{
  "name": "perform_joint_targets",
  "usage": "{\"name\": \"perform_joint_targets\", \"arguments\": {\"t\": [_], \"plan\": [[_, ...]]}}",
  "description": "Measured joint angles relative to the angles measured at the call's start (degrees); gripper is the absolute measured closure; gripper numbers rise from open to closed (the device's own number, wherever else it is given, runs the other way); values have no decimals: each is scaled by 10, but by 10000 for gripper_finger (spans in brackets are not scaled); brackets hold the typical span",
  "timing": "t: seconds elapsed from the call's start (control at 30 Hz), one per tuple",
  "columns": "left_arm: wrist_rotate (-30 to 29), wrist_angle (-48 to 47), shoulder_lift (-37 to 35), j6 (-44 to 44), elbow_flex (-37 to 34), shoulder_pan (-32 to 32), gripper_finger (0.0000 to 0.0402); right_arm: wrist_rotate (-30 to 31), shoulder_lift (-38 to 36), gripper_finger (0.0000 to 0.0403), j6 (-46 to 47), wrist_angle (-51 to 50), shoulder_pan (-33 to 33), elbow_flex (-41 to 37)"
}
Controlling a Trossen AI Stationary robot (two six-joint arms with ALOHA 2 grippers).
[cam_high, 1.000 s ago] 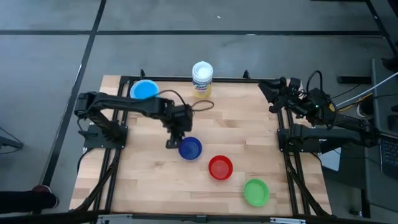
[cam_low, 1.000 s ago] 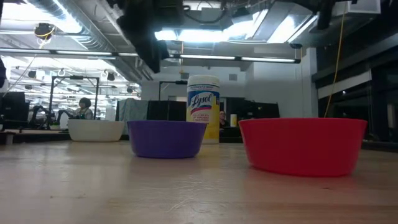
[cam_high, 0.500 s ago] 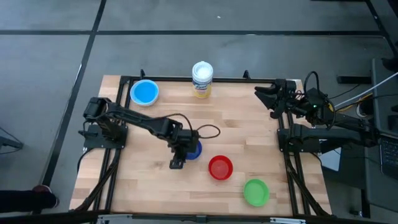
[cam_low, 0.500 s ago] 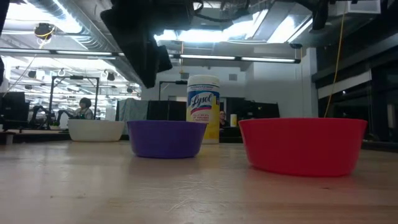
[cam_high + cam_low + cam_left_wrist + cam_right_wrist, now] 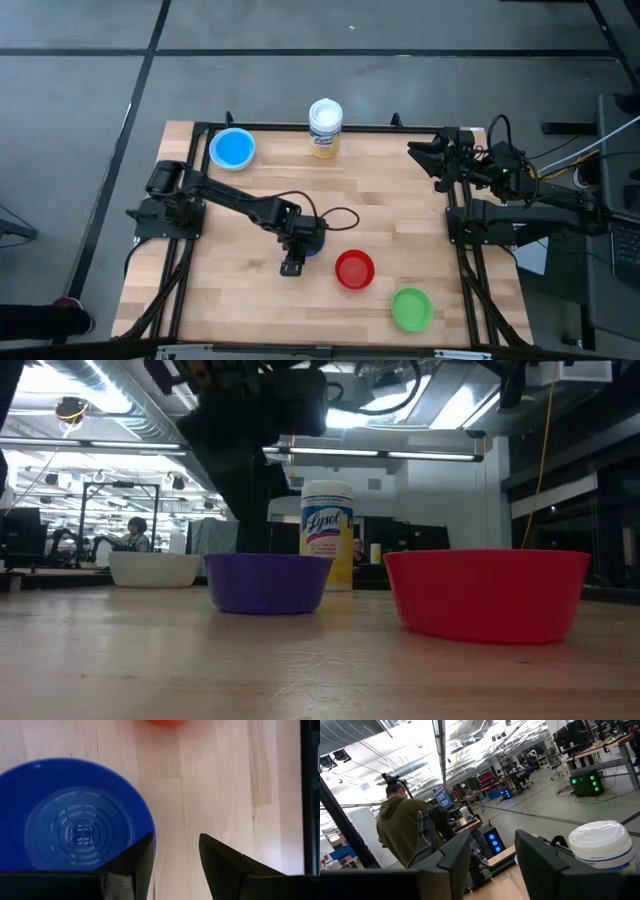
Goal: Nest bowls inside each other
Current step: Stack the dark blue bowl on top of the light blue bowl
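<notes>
The dark blue bowl stands on its base mid-table, purple-looking in the low view. My left gripper hangs open over its near rim, pointing steeply down. One finger is over the rim and the other over bare wood outside. A teal bowl sits in the white bowl at the far left corner. The red bowl and green bowl stand near the front right. My right gripper waits open, raised at the far right. My left gripper comes at the dark blue bowl's rim from above, slanting. One finger is at the rim and one outside it. I cannot tell whether either finger touches the bowl, which sits flat on the table.
A tall white container with a yellow label stands at the far edge, behind the blue bowl in the low view. A black frame runs along the table's sides. A person stands in the room beyond.
My left gripper has swung from beside the dark blue bowl's far left toward the near edge and has sunk, ending low over the bowl's near rim. The bowl has stayed in place. My right gripper has kept its place, turning a little.
</notes>
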Motion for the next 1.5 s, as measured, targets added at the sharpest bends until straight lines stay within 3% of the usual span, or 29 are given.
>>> {"name": "perform_joint_targets", "arguments": {"t": [0.43,0.53,0.67,0.73,0.87,0.93,1.1,1.23,1.37,1.5], "plan": [[-21,39,29,5,0,9,253,0,11,245,1,-1,0,0],[-24,34,29,4,0,17,294,1,13,253,1,1,0,0],[-32,35,36,8,0,26,382,2,14,261,1,2,0,0],[-10,33,38,15,-1,27,392,2,14,263,2,2,0,0],[90,57,45,-1,0,30,363,2,14,261,12,4,0,0],[113,53,44,-8,10,30,337,2,14,256,12,5,0,0],[90,29,26,0,21,34,270,2,15,242,12,6,0,0],[110,23,23,-17,21,41,234,2,15,236,12,6,0,0],[129,23,21,-36,21,30,222,0,15,234,12,6,0,0],[112,9,18,-53,20,13,224,-12,15,240,11,6,-1,0]]}}
